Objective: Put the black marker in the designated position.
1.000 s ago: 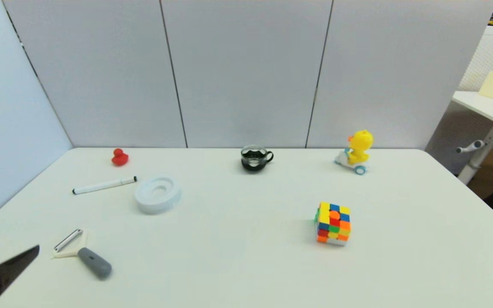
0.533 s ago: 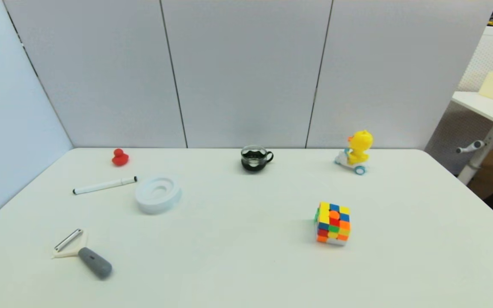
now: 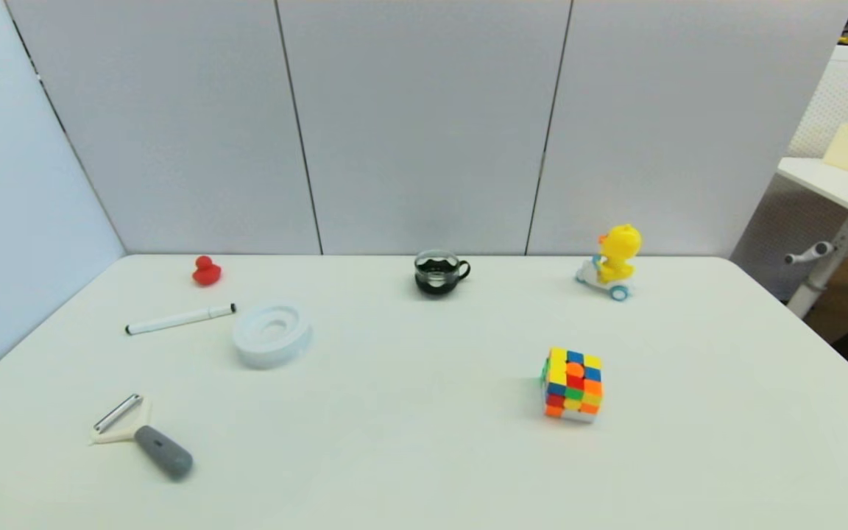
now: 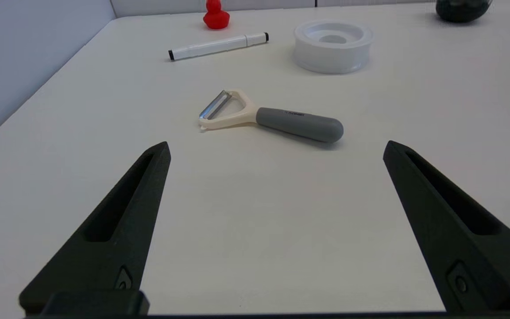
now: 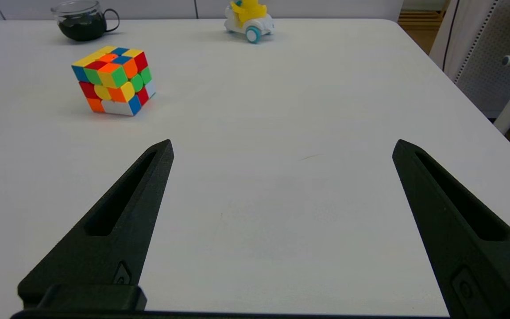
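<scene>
The black marker [image 3: 179,319] [image 4: 218,45], a slim white barrel with black tips, lies flat at the table's far left, between a red duck and a white ring dish. My left gripper [image 4: 277,148] is open near the front left edge, well short of the marker, with the peeler between them. Nothing sits between its fingers. My right gripper [image 5: 281,146] is open and empty over bare table at the front right. Neither gripper shows in the head view. The designated position has no mark that I can pick out.
A grey-handled peeler [image 3: 141,436] [image 4: 269,117] lies front left. A white ring dish [image 3: 271,335] [image 4: 332,45] sits right of the marker, a red duck [image 3: 205,271] behind it. A dark glass cup [image 3: 439,272], a yellow duck toy [image 3: 612,262] and a colourful cube [image 3: 573,384] stand farther right.
The left gripper's black finger, seen at the head view's bottom left corner a second ago, has drawn back out of that view. The marker and other objects have not moved.
</scene>
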